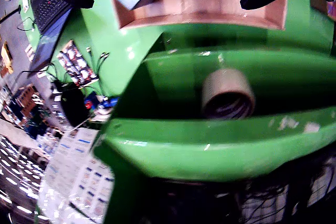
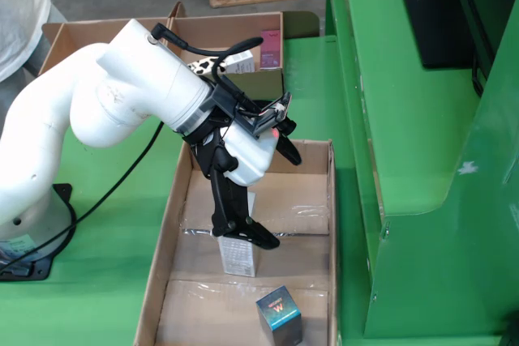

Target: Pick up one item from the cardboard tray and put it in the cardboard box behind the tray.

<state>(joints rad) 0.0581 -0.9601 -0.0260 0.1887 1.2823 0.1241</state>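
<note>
Cardboard tray [image 2: 182,224], shallow, brown, on green bench [image 2: 113,224] | small white rectangular carton [image 2: 238,255] upright inside, below spread tool [image 2: 268,200] fingers, ungrasped | likely light, crushable; pinch flat sides.

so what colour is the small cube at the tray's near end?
Teal-blue cube with a gold W, clearest from the side.
</note>
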